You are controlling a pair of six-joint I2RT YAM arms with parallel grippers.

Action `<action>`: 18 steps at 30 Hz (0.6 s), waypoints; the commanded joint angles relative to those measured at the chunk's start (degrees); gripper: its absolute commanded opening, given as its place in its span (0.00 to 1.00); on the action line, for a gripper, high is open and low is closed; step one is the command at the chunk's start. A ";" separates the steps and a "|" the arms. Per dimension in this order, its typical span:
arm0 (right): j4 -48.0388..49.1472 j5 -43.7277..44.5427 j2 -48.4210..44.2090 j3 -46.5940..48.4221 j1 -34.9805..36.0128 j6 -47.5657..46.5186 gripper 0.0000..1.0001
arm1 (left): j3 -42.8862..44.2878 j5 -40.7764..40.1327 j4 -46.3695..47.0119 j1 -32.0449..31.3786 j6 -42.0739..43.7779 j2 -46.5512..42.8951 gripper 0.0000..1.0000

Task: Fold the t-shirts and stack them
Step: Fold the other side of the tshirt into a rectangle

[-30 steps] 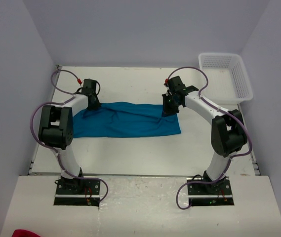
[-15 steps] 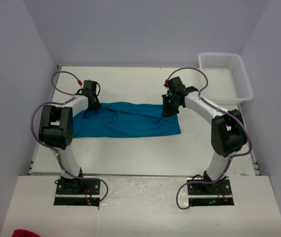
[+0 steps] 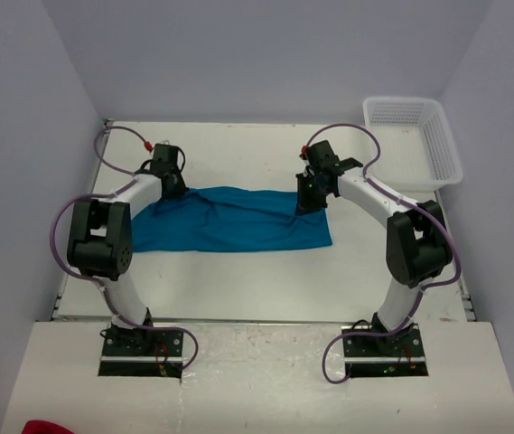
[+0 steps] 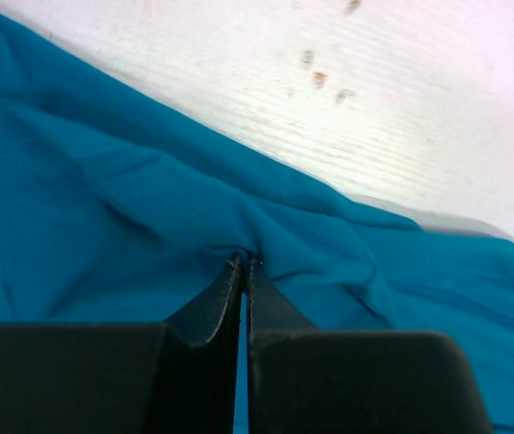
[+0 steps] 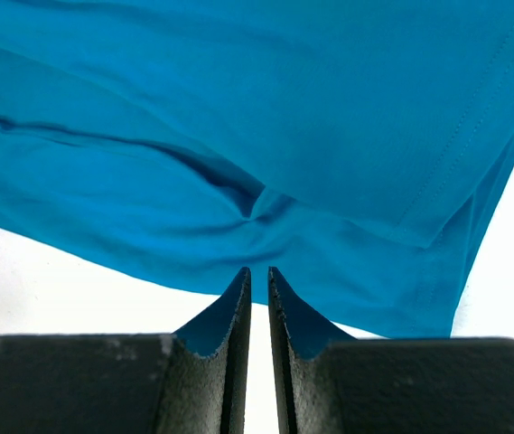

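Left gripper point(image 4: 243, 262) is closed, its two black fingers pressed together on a small fold of the t-shirt point(image 3: 229, 221), which puckers right at the tips. Just beyond that fold lies bare white desk point(image 3: 257, 271) with a few brown specks point(image 4: 320, 77). From above, the wrist covers the fingers, so only its place shows: at the far left corner of the cloth.

At the bottom left edge of the top view a red thing point(image 3: 40, 427) is cut off, and what it is cannot be told.

The teal t-shirt lies as a long wrinkled band across the middle of the desk, running from one arm to the other. Sleeves and collar cannot be made out in it. A stitched hem shows along its right side in the right wrist view.

Right gripper point(image 5: 257, 271) hovers above the right part of the band. Its fingers stand nearly together with a slim slit between them, holding nothing, and no creases gather toward the tips.

A white mesh basket point(image 3: 442, 145) sits at the far right corner of the desk, well apart from the cloth.
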 commanded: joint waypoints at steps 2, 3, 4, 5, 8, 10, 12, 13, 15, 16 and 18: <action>0.60 0.90 -0.36 1.11 0.36 -0.05 0.14 | 1.56 -1.55 -2.16 -3.41 -0.63 -7.42 0.00; 0.60 0.99 -0.36 1.02 0.27 -0.05 0.14 | 1.47 -2.60 -3.21 -4.46 -0.89 -7.86 0.00; 0.51 0.99 -0.36 1.02 0.36 -0.05 0.14 | 1.21 -2.79 -3.65 -4.90 -1.24 -8.30 0.00; 0.60 0.91 -0.54 1.02 0.36 -0.05 0.14 | 1.03 -3.05 -4.09 -5.34 -1.59 -8.66 0.00; 0.43 1.17 -0.71 0.76 0.36 -0.05 0.14 | -0.73 -4.37 -4.53 -7.89 -2.74 -10.24 0.00; 0.07 1.52 -0.89 0.84 0.36 -0.05 0.14 | -2.74 -5.42 -4.89 -8.86 -4.57 -11.12 0.00; -0.19 1.70 -1.07 0.67 0.36 -0.22 0.14 | -5.28 -6.47 -4.97 -10.43 -6.16 -12.52 0.00; -0.28 1.78 -1.07 0.67 0.27 -0.22 0.13 | -6.34 -6.83 -4.89 -10.97 -6.69 -13.14 0.00; -0.37 1.87 -1.33 0.67 0.27 -0.40 0.14 | -9.67 -8.40 -4.97 -11.85 -7.92 -15.42 0.00; -0.45 1.78 -1.50 0.49 0.36 -0.40 0.14 | -11.00 -8.85 -5.06 -11.94 -9.14 -16.30 0.00; -0.19 1.70 -1.59 0.23 0.36 -0.48 0.14 | -14.85 -9.55 -4.80 -12.02 -10.99 -19.20 0.00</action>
